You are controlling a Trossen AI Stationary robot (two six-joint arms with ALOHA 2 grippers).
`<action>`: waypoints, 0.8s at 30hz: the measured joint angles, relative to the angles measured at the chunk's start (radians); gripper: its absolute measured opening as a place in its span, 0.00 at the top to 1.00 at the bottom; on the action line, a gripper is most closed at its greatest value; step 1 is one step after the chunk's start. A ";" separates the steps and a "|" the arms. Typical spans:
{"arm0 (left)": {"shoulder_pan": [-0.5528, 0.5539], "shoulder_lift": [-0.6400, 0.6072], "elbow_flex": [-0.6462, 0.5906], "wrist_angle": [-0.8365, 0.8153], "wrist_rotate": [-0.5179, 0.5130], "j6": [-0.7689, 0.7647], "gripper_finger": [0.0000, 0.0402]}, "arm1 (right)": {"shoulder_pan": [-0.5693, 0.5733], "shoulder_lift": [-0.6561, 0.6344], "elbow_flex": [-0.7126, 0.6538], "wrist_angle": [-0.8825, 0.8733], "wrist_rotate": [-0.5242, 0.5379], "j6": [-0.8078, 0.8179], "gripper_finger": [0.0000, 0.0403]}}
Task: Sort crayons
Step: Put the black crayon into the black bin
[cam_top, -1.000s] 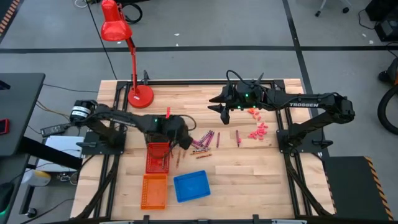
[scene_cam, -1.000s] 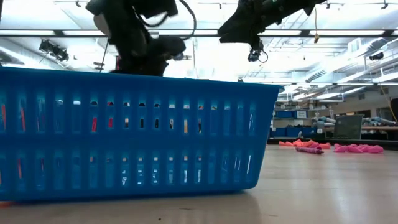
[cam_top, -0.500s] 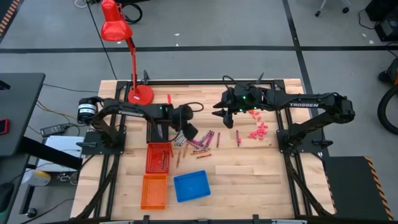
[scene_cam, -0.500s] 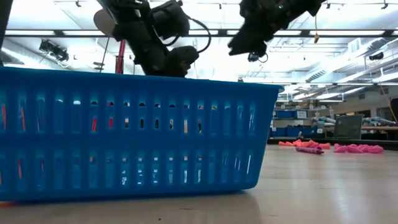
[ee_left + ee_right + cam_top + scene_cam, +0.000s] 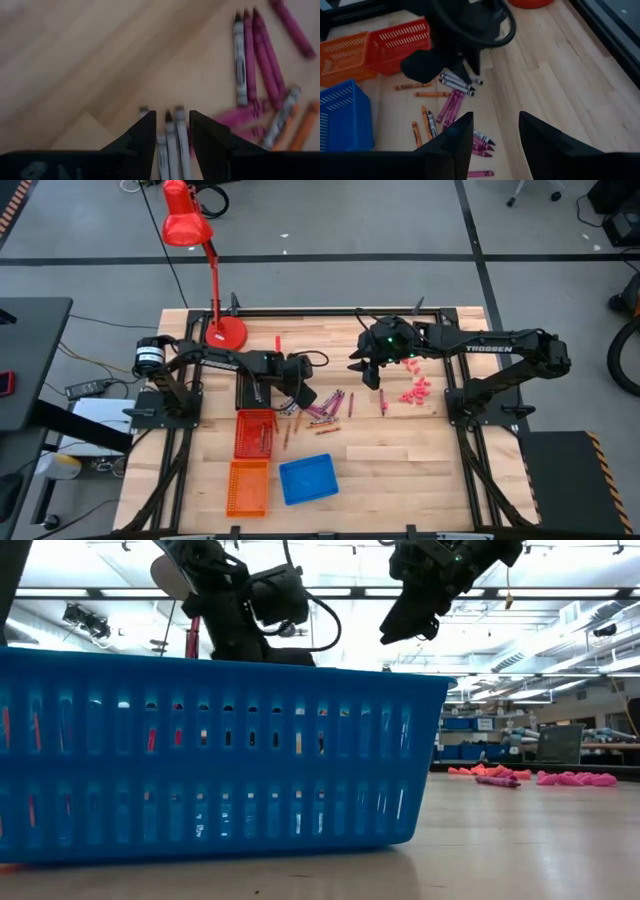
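Crayons (image 5: 322,411) lie scattered in a loose cluster near the middle of the wooden table (image 5: 400,450): thin paper-wrapped sticks in magenta, grey and orange, roughly a dozen or more, too overlapped to count exactly. Three slatted plastic baskets sit toward the near edge: a red basket (image 5: 254,433) already holding a few sticks, an orange basket (image 5: 248,487) touching it, and a blue basket (image 5: 308,479) just beside those. Bare planks lie open on the table's right near side. The left gripper (image 5: 303,394) hangs low over the cluster's edge, fingers apart, with three grey crayons (image 5: 172,135) lying side by side in the gap, not clamped. The right gripper (image 5: 368,370) hovers above the table beyond the cluster, fingers apart and empty, near pink chunky bits (image 5: 414,388). A red desk lamp (image 5: 195,250) stands at the far left corner.
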 joint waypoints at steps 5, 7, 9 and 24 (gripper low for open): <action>0.008 0.014 0.000 -0.037 -0.022 0.000 0.68 | 0.005 0.000 0.000 -0.002 0.000 -0.002 0.60; 0.013 0.014 -0.001 -0.072 -0.022 -0.001 0.68 | 0.005 0.000 0.000 0.001 0.000 0.001 0.60; 0.015 0.014 -0.001 -0.074 -0.023 0.000 0.68 | 0.005 0.000 0.000 0.000 0.000 0.003 0.60; 0.054 0.032 -0.016 -0.128 0.092 0.009 0.68 | 0.013 0.000 0.000 0.048 -0.057 0.016 0.60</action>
